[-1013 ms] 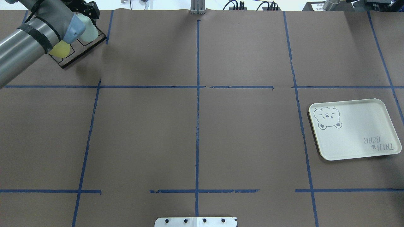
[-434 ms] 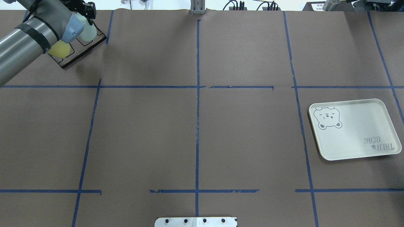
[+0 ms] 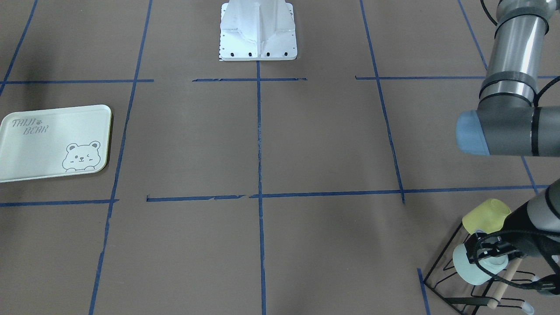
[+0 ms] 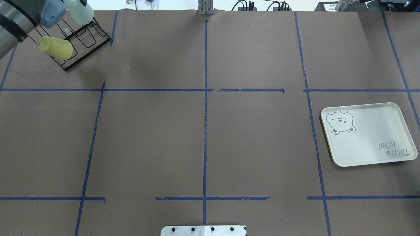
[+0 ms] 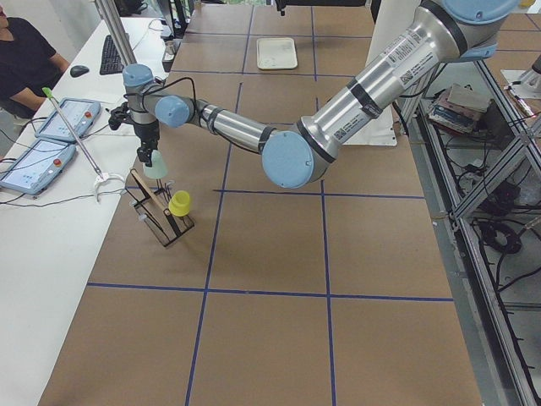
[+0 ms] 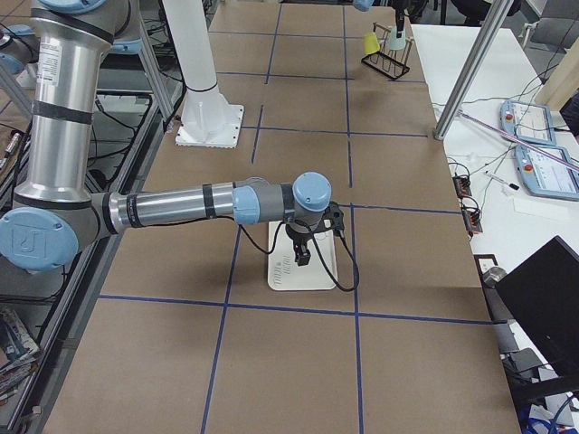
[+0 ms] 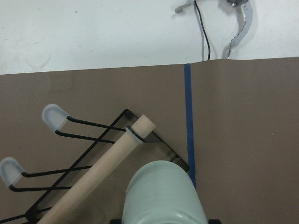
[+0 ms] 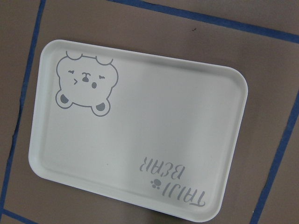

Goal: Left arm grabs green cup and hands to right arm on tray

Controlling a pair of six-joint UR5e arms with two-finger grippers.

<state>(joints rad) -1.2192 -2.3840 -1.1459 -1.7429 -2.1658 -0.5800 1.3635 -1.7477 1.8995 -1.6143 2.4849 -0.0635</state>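
Observation:
The pale mint-green cup is gripped by my left gripper, which is shut on it and holds it just above the black wire rack. The cup also shows in the front view, the left side view and at the bottom of the left wrist view. The cream-green bear tray lies at the table's right and fills the right wrist view. My right gripper hovers over the tray; I cannot tell whether it is open or shut.
A yellow-green cup hangs tilted on the rack, next to the green cup. The rack's wooden dowel and capped wire pegs are right beside the held cup. The robot base plate is at the near edge.
My left arm has pulled up and back toward the far left corner, lifting the green cup off the rack. The yellow-green cup is now uncovered. The tray has not moved.

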